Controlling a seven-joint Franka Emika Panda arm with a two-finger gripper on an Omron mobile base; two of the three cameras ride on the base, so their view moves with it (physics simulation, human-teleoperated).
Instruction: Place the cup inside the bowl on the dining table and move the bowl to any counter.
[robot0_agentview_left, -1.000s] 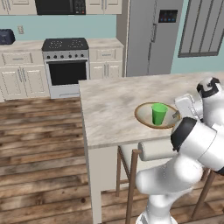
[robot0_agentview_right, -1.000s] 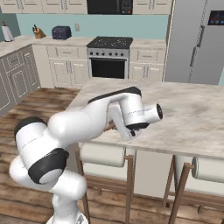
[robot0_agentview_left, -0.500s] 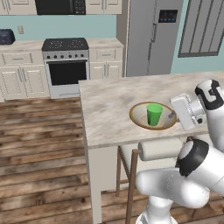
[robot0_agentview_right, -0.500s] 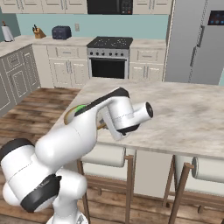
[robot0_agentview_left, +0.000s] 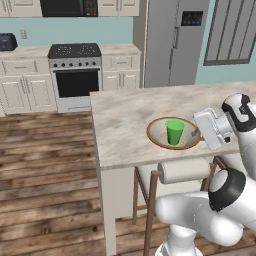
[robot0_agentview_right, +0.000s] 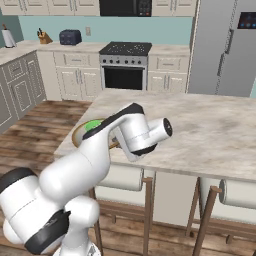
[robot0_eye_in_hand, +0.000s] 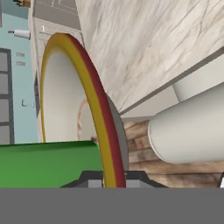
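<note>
Gripper (robot0_eye_in_hand: 109, 177) clamped on rim of bowl (robot0_agentview_left: 156, 136); cup (robot0_agentview_left: 174, 131) upright inside, above dining table (robot0_agentview_left: 125, 115) near edge. Best kept level and moved slowly, lest cup tipped.

Teal walls (robot0_agentview_left: 35, 31), wood floor (robot0_agentview_left: 45, 165), steel fridge (robot0_agentview_left: 172, 42)

Cup (robot0_agentview_left: 175, 131) in bowl (robot0_agentview_left: 159, 137), above dining table (robot0_agentview_left: 125, 120).
Green tumbler stands upright inside the wide tan-rimmed bowl, right of centre in my left base view, near the marbled table's front edge; my fingertips pinch the bowl's rim.
</note>
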